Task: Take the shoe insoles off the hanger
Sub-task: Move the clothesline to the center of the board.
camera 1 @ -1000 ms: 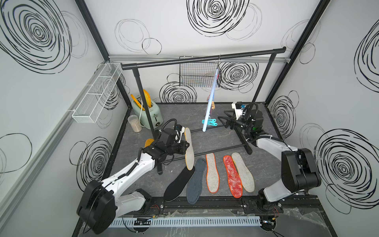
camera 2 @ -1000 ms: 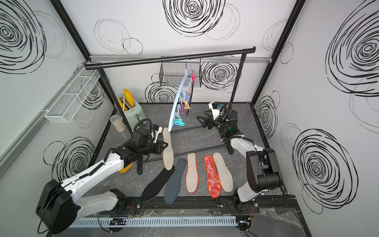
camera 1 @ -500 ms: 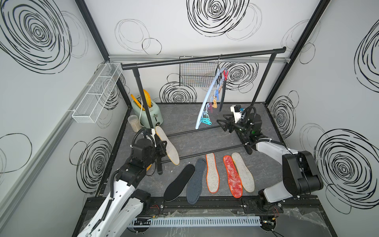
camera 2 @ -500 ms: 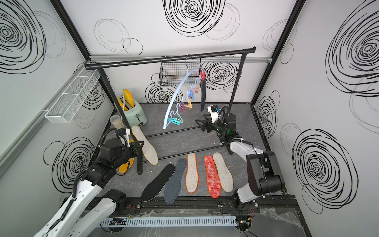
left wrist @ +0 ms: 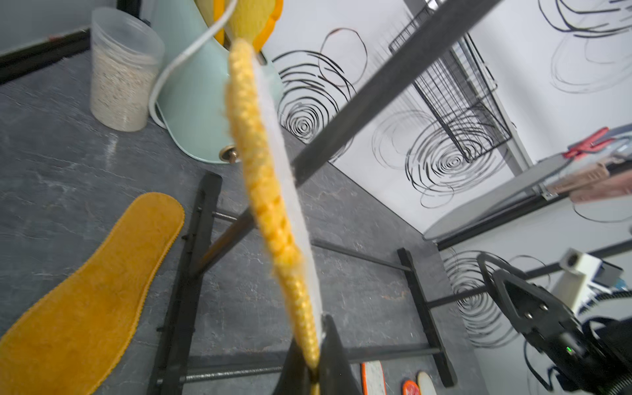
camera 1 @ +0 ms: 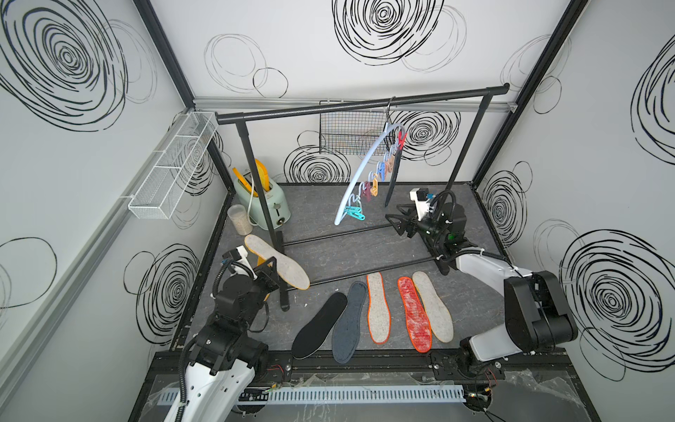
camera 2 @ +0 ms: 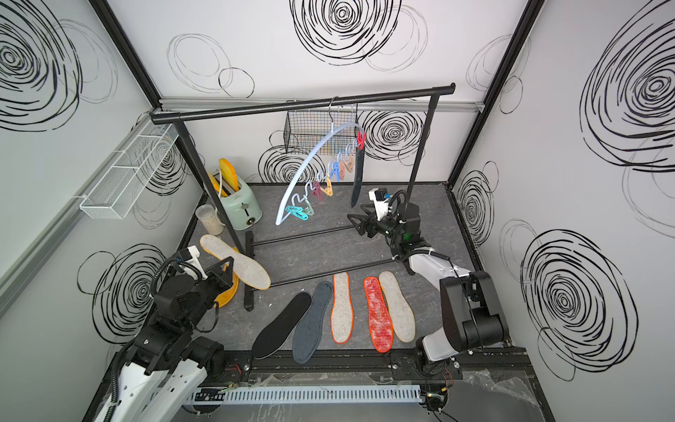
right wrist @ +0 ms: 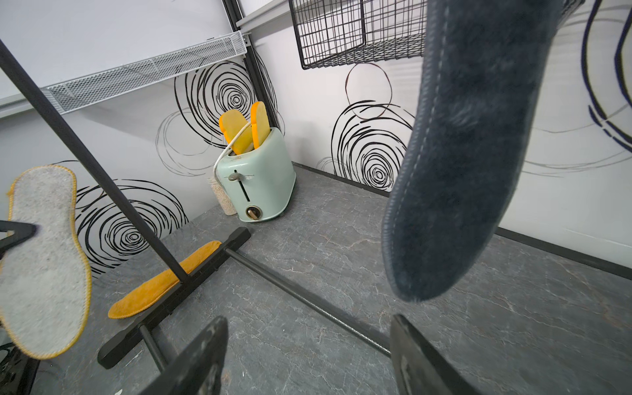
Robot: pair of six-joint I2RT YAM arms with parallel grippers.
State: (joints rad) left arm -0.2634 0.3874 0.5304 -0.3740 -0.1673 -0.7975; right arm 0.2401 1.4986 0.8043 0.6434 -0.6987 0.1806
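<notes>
The pale blue hanger (camera 1: 365, 171) (camera 2: 310, 160) hangs turned on the rail, with one dark grey-blue insole (camera 1: 392, 179) (right wrist: 468, 154) still clipped under its red peg. My right gripper (camera 1: 398, 223) (right wrist: 307, 321) stands open just below that insole's lower tip, not touching it. At the front left, my left gripper (camera 1: 272, 272) (left wrist: 316, 349) is shut on a beige, yellow-edged insole (camera 1: 275, 266) (left wrist: 266, 178), held above the floor. An orange-yellow insole (camera 2: 228, 296) (left wrist: 85, 290) lies beneath it. Several more insoles lie in a row at the front, among them black (camera 1: 319, 330) and red (camera 1: 414, 318).
The black garment rail (camera 1: 358, 102) spans the back; its left post and foot (camera 1: 281, 288) stand beside my left gripper. A mint toaster (camera 1: 263, 201) and a jar (camera 1: 239, 219) sit back left. A black wire basket (camera 1: 350, 135) and a white wire shelf (camera 1: 171, 168) hang on the walls.
My left arm has drawn back to the front left with the beige insole. The hanger has swung round, showing its pegs and the hanging dark insole. The right gripper has barely moved.
</notes>
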